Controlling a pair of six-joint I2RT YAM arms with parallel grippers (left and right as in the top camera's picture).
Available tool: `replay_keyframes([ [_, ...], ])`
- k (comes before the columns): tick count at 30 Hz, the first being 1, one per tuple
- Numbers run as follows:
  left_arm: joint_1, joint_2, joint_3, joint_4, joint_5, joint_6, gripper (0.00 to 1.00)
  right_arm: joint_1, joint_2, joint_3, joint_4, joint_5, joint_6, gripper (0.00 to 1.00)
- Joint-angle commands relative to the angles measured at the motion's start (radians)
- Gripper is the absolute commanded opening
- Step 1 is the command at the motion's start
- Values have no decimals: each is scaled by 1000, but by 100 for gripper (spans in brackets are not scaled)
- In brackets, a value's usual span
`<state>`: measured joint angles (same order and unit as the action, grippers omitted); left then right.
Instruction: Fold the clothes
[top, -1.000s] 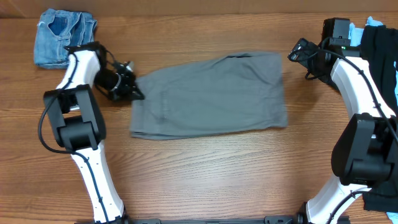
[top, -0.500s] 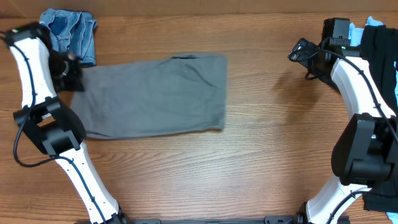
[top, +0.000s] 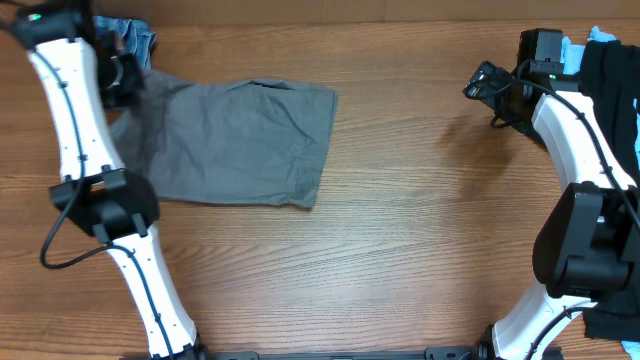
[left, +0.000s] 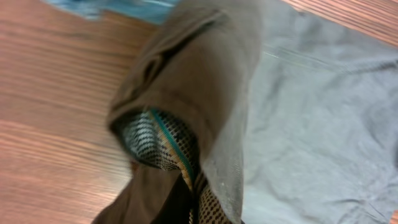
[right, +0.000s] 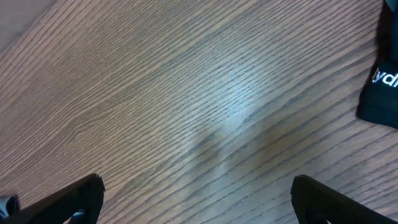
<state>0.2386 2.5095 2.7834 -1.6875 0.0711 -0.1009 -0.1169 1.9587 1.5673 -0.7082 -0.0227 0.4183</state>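
Note:
The folded mid-grey shorts (top: 240, 140) lie on the left part of the table, with their left end lifted. My left gripper (top: 122, 75) is shut on that end near the far left corner. In the left wrist view the grey cloth (left: 205, 74) hangs bunched from the jaws, its mesh pocket lining showing. The small blue denim shorts (top: 135, 40) lie behind the left arm, mostly hidden. A black T-shirt (top: 610, 80) and a light-blue garment (top: 600, 35) lie at the far right edge. My right gripper (top: 480, 85) is open and empty above bare wood (right: 199, 124).
The wooden table (top: 420, 250) stretches between the arms. The corner of a black garment with white lettering (right: 382, 87) shows in the right wrist view. The arm bases stand at the front left and front right.
My left gripper has dragged the grey shorts leftward and toward the far left corner, lifting their left end. The right arm has not moved.

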Motion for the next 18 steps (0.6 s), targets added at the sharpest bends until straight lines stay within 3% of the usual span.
replay_keyframes([
  [1,-56,-39,35,-2,-27,-47,4,4,-27,21,4,-2,2,100],
  [18,-315,-193,35,-2,-134,-60,4,4,-27,21,4,-2,2,100],
])
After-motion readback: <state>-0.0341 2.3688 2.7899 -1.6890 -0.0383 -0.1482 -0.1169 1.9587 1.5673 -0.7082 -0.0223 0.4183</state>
